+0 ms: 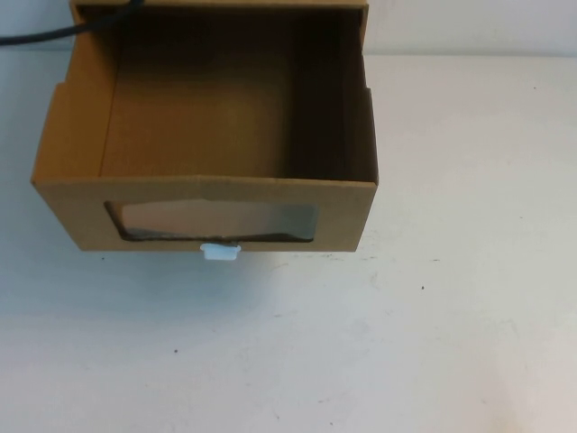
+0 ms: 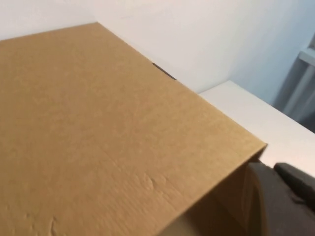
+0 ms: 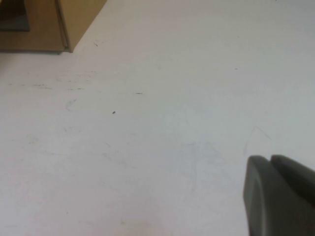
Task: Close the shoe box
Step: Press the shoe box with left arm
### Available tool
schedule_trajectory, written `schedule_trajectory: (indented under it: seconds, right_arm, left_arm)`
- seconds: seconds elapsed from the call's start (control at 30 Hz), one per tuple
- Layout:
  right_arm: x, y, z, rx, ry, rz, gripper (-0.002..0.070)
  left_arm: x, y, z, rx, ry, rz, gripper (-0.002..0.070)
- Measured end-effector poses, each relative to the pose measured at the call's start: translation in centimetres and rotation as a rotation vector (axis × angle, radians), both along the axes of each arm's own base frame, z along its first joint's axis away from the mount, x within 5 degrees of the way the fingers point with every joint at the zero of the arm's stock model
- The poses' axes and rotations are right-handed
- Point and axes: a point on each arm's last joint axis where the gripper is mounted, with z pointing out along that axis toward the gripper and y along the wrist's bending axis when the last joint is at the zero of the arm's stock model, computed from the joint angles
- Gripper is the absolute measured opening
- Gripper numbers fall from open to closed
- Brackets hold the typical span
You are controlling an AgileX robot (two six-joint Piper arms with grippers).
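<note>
In the high view we see the shoe box (image 1: 206,167) pulled well out, its drawer open and empty, the clear window (image 1: 216,220) facing us with the small white pull tab (image 1: 221,252) just below it. It sits on the white table (image 1: 451,316). A dark cable (image 1: 54,34) crosses the far left corner. Neither gripper shows in this view.

In the left wrist view, the left gripper (image 2: 283,196) sits right against the box, level with its upper cardboard panel (image 2: 108,128); both dark fingertips show, close together, so it looks closed.

In the right wrist view, the right gripper (image 3: 280,196) hovers low over bare table, the box corner (image 3: 64,24) well ahead of it and off to one side. Both grey fingers show, tips together, so it also looks closed.

We judge the closing push has yet to be made. To do it well, we would press squarely on the drawer front near the tab, driving straight back so the drawer does not skew, while the other arm steadies the sleeve.

We read no brand, label or writing anywhere.
</note>
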Motion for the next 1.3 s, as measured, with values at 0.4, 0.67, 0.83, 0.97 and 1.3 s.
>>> schedule_trajectory:
  seconds: [0.4, 0.67, 0.83, 0.97, 1.3]
  right_arm:
    - [0.0, 0.0, 0.0, 0.000, 0.000, 0.000, -0.0013]
    - [0.0, 0.0, 0.0, 0.000, 0.000, 0.000, -0.0013]
    - [0.0, 0.0, 0.0, 0.000, 0.000, 0.000, -0.0013]
    - [0.0, 0.1, 0.1, 0.029, -0.010, -0.001, -0.0013]
    - [0.3, 0.2, 2.2, 0.542, -0.154, -0.059, -0.0013]
  left_arm:
    - [10.2, -1.2, -5.1, 0.076, 0.126, -0.039, -0.0005]
    - [12.3, -3.6, -8.1, 0.122, 0.145, -0.049, -0.0005]
    - [12.8, -4.0, -8.9, 0.132, 0.155, -0.053, -0.0005]
    - [12.8, -3.9, -8.9, 0.141, 0.156, -0.042, -0.0005]
    - [12.9, -3.9, -9.2, 0.125, 0.191, -0.034, -0.0005]
